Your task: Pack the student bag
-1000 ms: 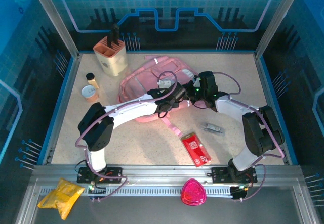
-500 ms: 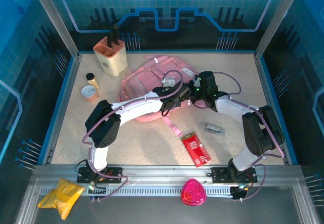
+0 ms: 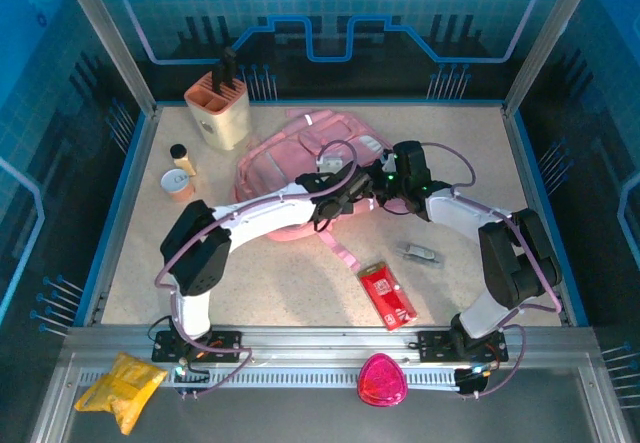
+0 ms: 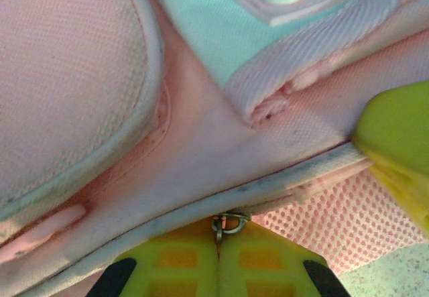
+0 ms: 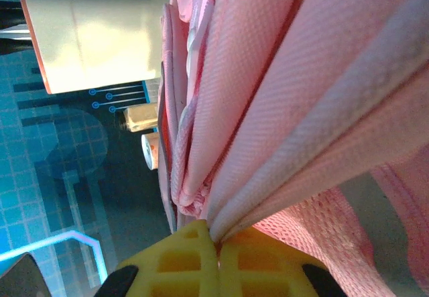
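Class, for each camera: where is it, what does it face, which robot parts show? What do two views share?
Top external: above, behind; looks down at table; both arms.
Left wrist: faces student bag seam; left fingers shut on zip ring.
Right wrist: along bag folds toward holder; right fingers pinch fabric.
Shared: holder, top and right.

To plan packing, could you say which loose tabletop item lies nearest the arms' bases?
The red flat packet; the small grey item lies farther back.

One student bag point(image 3: 285, 158), one holder point(image 3: 222, 113), two jars point(image 3: 181, 184), one packet point(image 3: 386, 294)
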You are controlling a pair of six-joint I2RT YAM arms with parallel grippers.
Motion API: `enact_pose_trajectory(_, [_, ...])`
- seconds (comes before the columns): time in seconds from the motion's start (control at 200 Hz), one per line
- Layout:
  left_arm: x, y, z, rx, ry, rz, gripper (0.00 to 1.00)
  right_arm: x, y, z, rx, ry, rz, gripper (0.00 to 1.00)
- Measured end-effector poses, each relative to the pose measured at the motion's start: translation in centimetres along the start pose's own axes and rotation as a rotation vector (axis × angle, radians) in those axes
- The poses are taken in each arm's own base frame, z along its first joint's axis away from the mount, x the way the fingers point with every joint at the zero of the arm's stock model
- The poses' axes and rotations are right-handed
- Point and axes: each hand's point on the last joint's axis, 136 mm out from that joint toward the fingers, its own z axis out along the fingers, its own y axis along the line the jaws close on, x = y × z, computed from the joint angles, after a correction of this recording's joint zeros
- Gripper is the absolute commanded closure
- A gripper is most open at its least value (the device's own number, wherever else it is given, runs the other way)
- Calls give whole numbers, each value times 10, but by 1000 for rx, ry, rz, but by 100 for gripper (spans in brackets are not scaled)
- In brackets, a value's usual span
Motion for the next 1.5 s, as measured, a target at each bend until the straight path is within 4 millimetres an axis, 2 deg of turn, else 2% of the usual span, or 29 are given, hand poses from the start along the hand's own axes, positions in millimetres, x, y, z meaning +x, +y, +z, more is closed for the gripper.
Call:
enact_pose_trajectory(0.115, [7, 7, 4, 11, 18, -11, 92, 1, -1, 0, 4, 4, 2, 100])
enact_pose_trajectory(0.215, [7, 5, 6, 32, 27, -22, 82, 2, -2, 0, 7, 5, 3, 100])
enact_pose_trajectory(0.415, [5, 2, 7, 45, 28, -25, 78, 2, -1, 1, 6, 4, 2, 100])
enact_pose_trajectory(0.88, [4, 1, 14, 31, 25, -34, 100, -1, -4, 0, 17, -12, -4, 100])
enact_pose_trajectory(1.131, [6, 8, 5, 56, 19, -40, 100, 0, -5, -1, 18, 5, -40, 100])
enact_pose_trajectory(1.366, [21, 35, -4, 67, 41, -18, 100, -1, 1, -4, 23, 66, -76, 100])
enact_pose_trajectory(1.501, [31, 48, 1, 53, 70, -12, 100, -11, 1, 2, 42, 100, -88, 100])
